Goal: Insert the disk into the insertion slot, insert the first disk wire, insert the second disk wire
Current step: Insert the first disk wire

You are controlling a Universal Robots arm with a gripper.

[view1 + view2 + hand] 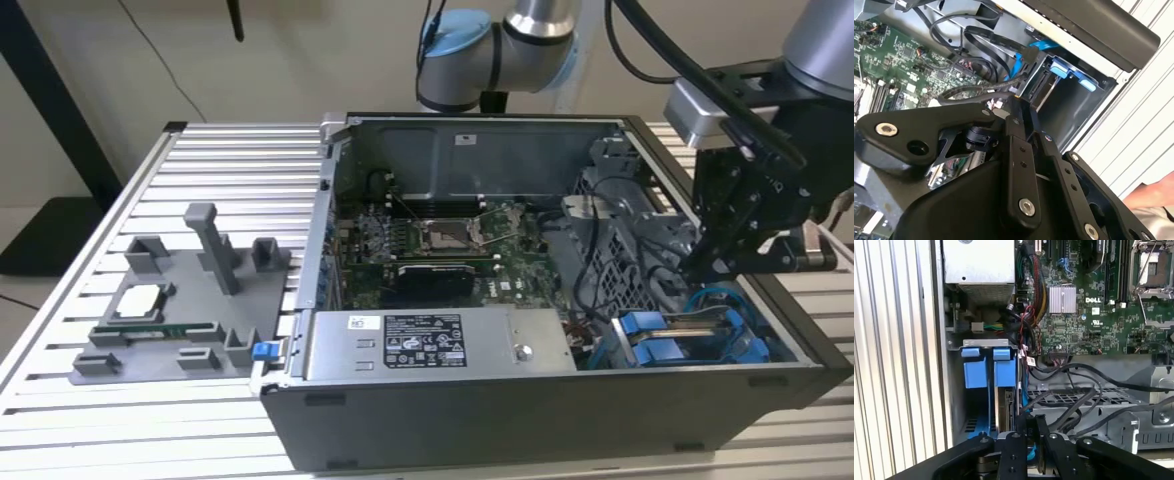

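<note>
The disk [1005, 375] sits down in the insertion slot [985, 343], edge-on just ahead of my fingertips. Its blue carrier frame is level with a second blue carrier [974, 374] right beside it, on the side toward the case wall [940, 365]. The slot's grey sheet-metal rim fits closely round both carriers, so the open way to them is from my side. Past the case wall lies the slatted table [894, 340], flat and open.

On my other side the room is crowded. Black cables [1074, 390] loop across a perforated metal plate [1054, 399] and pass close by my fingers. Beyond the slot stands the power supply [979, 262], and the green motherboard [1089, 315] lies beside it, well apart from me.

In the exterior view my gripper [699, 266] hangs inside the case at the exterior view's right end, above the blue carriers and near the case's rim.

In the first wrist view my fingers [1020, 427] are drawn close together, with only a thin gap between them. I cannot tell whether anything is pinched in that gap, nor whether my tips touch the disk.
</note>
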